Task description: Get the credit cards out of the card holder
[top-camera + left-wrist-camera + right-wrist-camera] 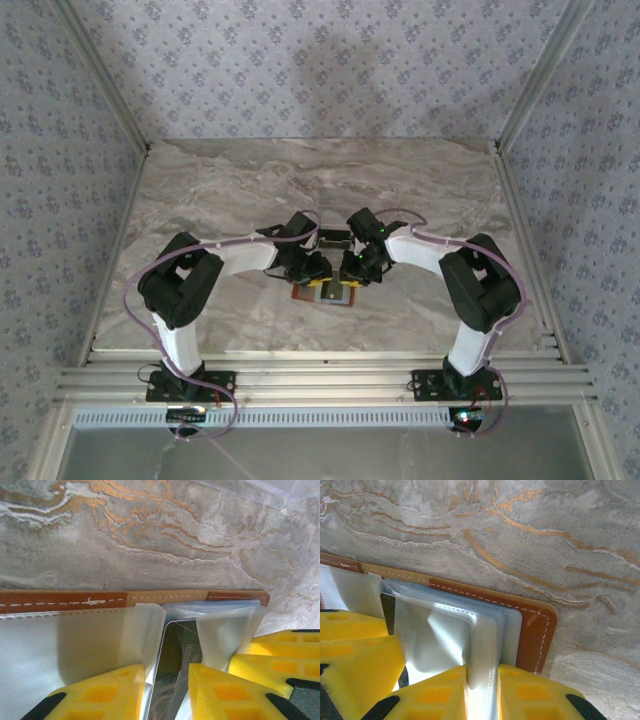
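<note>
One dark card (176,652) in card holder (536,625); right gripper (482,675) closed thereon, left gripper (167,674) unclear.

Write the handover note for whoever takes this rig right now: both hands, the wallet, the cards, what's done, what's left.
Left hand: down on the card holder, fingers astride the dark card; I cannot tell whether it grips.
Right hand: pinched on a clear pocket leaf near the holder's rounded corner.
Card holder: open and flat on the table, between the two hands.
Done: holder open, pockets reached.
Left: the dark card sits in its pocket; draw it out, then check the other pockets. No lighter card can be made out.
</note>
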{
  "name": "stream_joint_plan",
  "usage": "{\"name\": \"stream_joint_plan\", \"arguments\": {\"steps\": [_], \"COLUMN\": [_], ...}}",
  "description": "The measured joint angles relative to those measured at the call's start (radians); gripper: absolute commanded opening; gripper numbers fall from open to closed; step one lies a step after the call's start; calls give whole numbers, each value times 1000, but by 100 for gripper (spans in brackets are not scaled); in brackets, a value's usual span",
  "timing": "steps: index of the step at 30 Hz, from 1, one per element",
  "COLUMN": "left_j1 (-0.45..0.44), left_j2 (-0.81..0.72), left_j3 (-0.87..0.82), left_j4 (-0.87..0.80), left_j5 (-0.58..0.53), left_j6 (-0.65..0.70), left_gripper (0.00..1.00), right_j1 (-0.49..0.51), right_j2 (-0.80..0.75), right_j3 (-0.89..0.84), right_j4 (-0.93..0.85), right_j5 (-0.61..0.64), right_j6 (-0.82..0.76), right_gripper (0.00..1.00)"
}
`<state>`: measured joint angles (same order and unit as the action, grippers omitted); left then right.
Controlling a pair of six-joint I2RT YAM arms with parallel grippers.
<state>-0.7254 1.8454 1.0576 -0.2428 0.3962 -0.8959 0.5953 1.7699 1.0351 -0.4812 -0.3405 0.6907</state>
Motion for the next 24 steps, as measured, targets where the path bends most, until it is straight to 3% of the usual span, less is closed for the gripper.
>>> {"name": "stream_joint_plan", "arguments": {"steps": [7, 20, 24], "left_j1": [26, 51, 51], "left_j2": [-18, -46, -51], "left_j3": [-80, -208, -225], "left_j4": [121, 346, 378], "left_j5": [58, 132, 139], "left_j6": [-34, -76, -75], "left_gripper": [23, 14, 17], "right_j1": [0, -4, -5], "right_j2": [0, 3, 5], "right_j3": [0, 0, 3], "right_j4": [0, 1, -2], "right_j5": [0, -11, -12], "right_j6": [0, 0, 0], "right_gripper": [21, 21, 21]}}
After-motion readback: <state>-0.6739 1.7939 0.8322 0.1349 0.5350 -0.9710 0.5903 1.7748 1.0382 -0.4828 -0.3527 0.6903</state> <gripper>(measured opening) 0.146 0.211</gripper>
